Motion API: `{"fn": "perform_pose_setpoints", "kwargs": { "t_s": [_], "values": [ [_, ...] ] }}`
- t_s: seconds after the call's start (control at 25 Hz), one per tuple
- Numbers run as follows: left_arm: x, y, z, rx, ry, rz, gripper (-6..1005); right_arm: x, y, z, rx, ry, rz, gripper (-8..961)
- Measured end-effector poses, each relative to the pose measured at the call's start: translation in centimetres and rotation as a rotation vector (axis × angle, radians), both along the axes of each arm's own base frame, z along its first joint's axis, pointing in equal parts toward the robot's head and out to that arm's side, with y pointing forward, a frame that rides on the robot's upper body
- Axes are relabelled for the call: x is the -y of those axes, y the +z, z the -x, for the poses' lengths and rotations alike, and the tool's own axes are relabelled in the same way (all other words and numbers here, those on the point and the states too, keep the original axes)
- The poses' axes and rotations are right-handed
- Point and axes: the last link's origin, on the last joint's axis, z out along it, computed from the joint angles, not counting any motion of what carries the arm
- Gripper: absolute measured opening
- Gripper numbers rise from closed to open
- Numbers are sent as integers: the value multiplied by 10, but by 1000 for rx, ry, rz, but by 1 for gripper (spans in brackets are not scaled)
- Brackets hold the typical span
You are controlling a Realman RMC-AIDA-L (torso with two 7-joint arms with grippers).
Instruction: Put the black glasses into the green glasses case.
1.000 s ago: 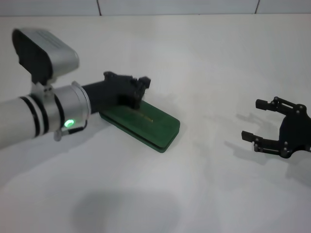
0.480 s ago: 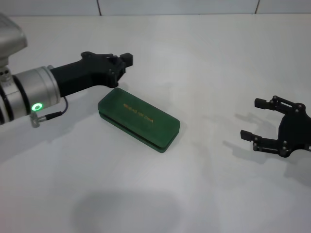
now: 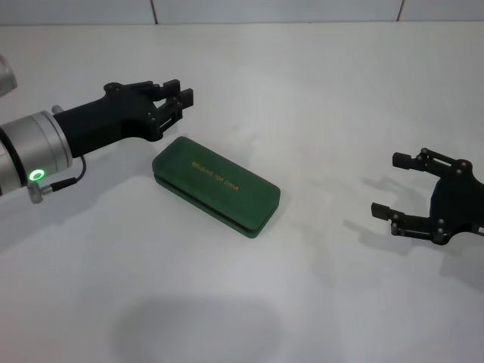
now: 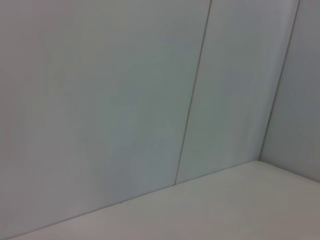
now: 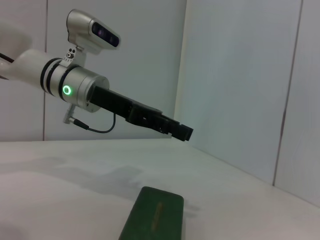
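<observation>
Hovering above the white table [image 3: 302,302] with nothing between its fingers, the left gripper [image 3: 178,102] has its black fingers only slightly parted, the tips aimed toward about two o'clock in the head view. It sits up at roughly ten o'clock from the green glasses case [image 3: 217,186], just beyond the case's far-left end and not touching it. In the right wrist view the same gripper [image 5: 181,133] is seen side-on, raised clear above the case [image 5: 154,217], with its silver wrist and a lit green ring behind it.

Over at three o'clock, well apart from the case, the right gripper [image 3: 393,185] hangs low over the table with its jaws spread wide and empty, the fingertips pointing toward nine o'clock.

The case lies flat on the table with its lid closed, gold lettering running along the top. Its long axis runs diagonally from about ten o'clock to four o'clock in the head view, the nearer end toward the right gripper. The black glasses cannot be seen in any view.

The left wrist view shows only the pale panelled wall [image 4: 100,100] and a strip of table.
</observation>
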Motion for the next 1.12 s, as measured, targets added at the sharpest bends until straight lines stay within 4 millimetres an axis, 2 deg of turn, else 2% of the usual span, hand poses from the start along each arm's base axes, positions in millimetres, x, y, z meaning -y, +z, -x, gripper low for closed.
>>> {"fn": "perform_pose_setpoints", "kwargs": {
  "t_s": [0.2,0.4,0.64,0.76,0.92,1.12],
  "values": [
    [6,-2,-1,-20,-45,32,163,1,0,0,-3,4,3,817],
    [11,0,1,-51,-100,28,359,-2,2,2,-9,-1,9,817],
    [28,19,14,-91,-196,28,638,-5,18,19,-64,45,63,817],
    [46,28,24,-84,-215,67,859,1,24,26,-85,102,105,817],
    [70,27,41,-100,-209,94,862,9,17,27,-80,124,163,817],
    [98,17,58,-127,-187,83,866,18,-5,18,-43,76,208,817]
  ]
}}
